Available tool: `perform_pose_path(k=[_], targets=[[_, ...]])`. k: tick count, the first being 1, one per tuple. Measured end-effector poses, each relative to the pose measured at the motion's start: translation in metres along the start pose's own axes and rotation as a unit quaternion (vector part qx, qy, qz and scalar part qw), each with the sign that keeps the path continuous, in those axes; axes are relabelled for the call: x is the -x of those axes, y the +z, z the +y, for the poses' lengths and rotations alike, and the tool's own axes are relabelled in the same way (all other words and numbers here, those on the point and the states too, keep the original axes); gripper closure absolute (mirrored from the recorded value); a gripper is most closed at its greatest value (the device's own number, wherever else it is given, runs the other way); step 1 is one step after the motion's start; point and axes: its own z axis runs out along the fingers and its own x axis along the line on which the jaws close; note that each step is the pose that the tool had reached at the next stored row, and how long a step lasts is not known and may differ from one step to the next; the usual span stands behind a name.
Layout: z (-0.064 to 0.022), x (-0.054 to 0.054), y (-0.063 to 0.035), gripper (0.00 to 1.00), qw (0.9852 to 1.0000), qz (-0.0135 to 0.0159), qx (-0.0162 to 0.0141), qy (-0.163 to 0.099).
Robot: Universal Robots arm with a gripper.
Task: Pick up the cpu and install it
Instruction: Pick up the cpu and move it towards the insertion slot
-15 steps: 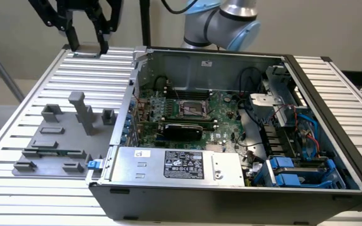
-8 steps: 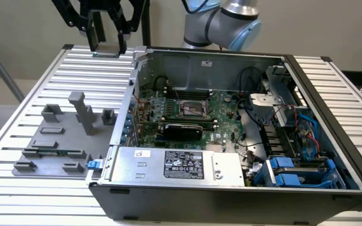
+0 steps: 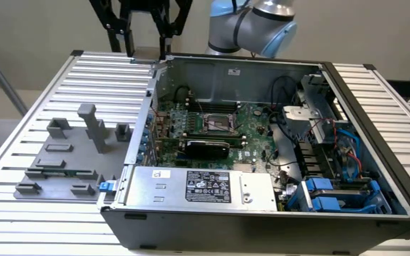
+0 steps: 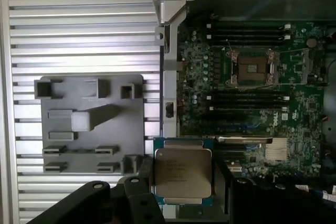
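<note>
So the open PC case (image 3: 262, 229) sat lid-off on the slatted aluminium desk (image 3: 105, 80), its metal walls standing up all round the motherboard (image 3: 251, 120). Room inside looked tight. The power supply (image 3: 198, 186) took up the near side, and a black expansion card (image 3: 205, 148) lay just beside the empty CPU socket (image 3: 217, 124). Cables and blue drive caddies (image 3: 333, 194) crowded the exterior view's right. The socket itself lay open to the air above, with RAM slots (image 4: 247, 30) flanking it on both sides. On the exterior view's left, the desk carried a grey fixture plate (image 3: 62, 160) with a few upright blocks, and bare slats ran around it.

The gripper (image 3: 147, 50) hung high over the far corner of the case on the exterior view's left. It was above the wall's rim and not touching it. In the wrist view it was clamped on the cpu (image 4: 182, 176), with a black finger (image 4: 139, 195) on each side of the chip. From that camera the cpu showed up over the case wall, between the fixture plate and the motherboard. It was well apart from the socket.

The cpu was a flat square chip, level, with its silvery-grey metal lid facing the wrist camera. There was faint printing on the lid, too small to read, and a blue-green rim peeked out around it.
</note>
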Motion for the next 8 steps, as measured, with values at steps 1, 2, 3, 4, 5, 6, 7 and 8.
perform_pose_path(k=[1, 2, 3, 4, 5, 6, 7, 8], targets=[[0.0011, 0.005, 0.0, 0.45, 1.0, 0.0, 0.0, 0.0], [0.0024, 0.009, 0.0002, 0.45, 1.0, 0.0, 0.0001, 0.0], [0.0037, 0.014, 0.0003, 0.45, 1.0, 0.0, 0.0, 0.0], [0.0051, 0.018, 0.0005, 0.45, 1.0, 0.0, 0.0, 0.0], [0.0067, 0.023, 0.0008, 0.45, 1.0, 0.0, 0.0, 0.0], [0.0086, 0.027, 0.0012, 0.45, 1.0, 0.0, 0.0, 0.0], [0.0107, 0.032, 0.0017, 0.45, 1.0, 0.0, 0.0, 0.0], [0.0132, 0.036, 0.0025, 0.45, 1.0, 0.0, 0.0001, 0.0]])
